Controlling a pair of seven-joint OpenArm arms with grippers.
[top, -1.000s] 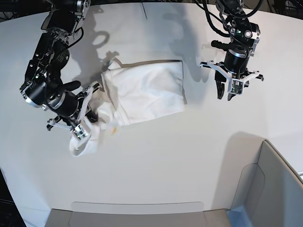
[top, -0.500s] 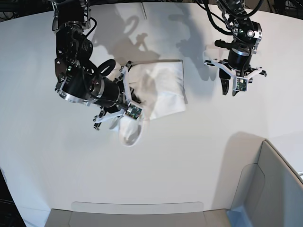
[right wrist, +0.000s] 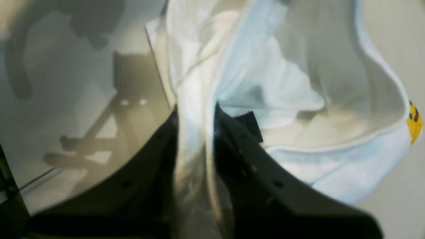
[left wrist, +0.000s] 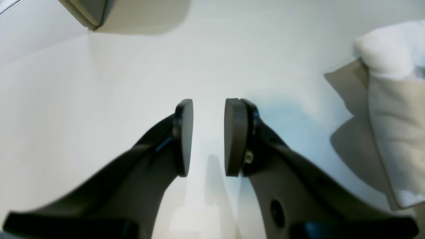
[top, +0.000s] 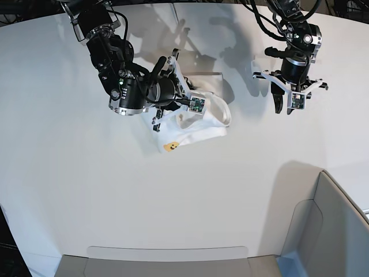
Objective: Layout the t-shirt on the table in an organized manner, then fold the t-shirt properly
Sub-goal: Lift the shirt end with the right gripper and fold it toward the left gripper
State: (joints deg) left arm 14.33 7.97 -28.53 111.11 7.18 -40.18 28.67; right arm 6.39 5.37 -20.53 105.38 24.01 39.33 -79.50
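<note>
The right tool is closed on a fold of the shirt, and its arm reaches across above the desk with the wrist turned sideways. The left tool points down at a slant above the desk, with a small gap between its two pads, holding nothing.

grey-white plastic bin at the near right corner, its corner in the wrist view
</note>
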